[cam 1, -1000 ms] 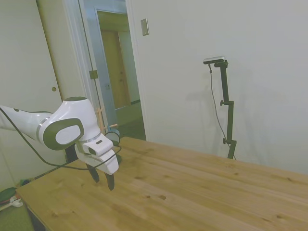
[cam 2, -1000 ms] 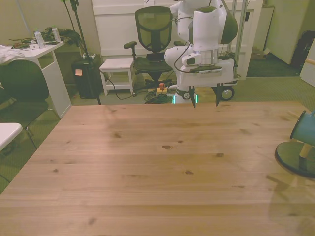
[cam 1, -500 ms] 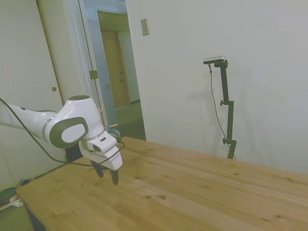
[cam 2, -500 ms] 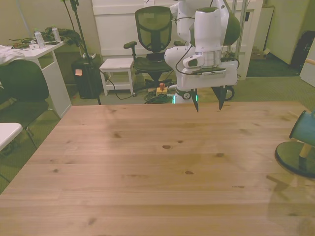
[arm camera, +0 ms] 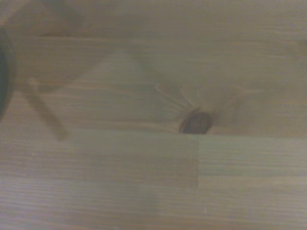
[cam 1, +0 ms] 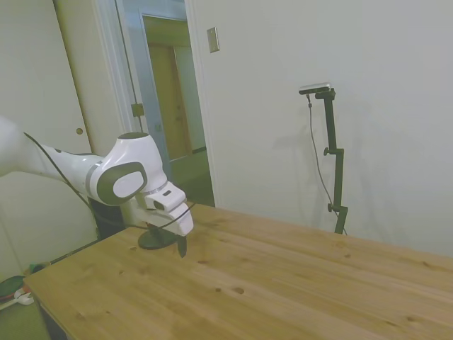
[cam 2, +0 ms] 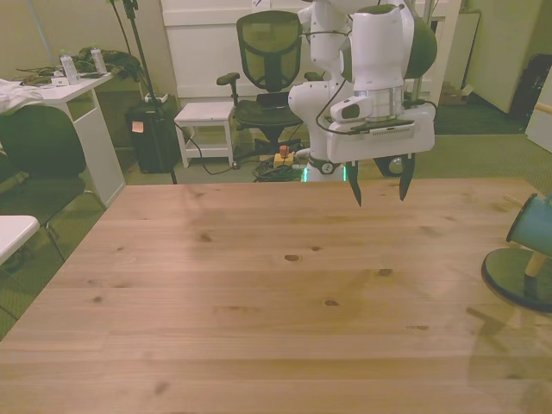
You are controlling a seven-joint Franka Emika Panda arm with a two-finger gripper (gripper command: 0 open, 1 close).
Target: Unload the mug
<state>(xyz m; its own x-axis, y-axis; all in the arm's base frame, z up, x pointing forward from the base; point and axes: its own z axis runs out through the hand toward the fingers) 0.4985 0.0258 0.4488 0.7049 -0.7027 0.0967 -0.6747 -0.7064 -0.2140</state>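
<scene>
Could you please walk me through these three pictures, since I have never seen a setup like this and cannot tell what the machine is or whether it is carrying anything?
The white machine is a robot arm. At its end sits a hand with two thin dark fingers, which are spread apart and hold nothing.

One picture is taken from beside the wooden table, one from across it, facing the arm, and one from a small camera on the arm's wrist, looking straight down at bare wood from close by, rather blurred.

At the front view's right edge stands a wooden peg stand with a dark round base. A light-blue mug hangs on it, partly cut off by the picture's edge. In the side view the stand's dark base shows behind the hand, but the mug is hidden by the arm.

The hand hangs above the table, apart from the mug, so the mug is not yet unloaded.
</scene>
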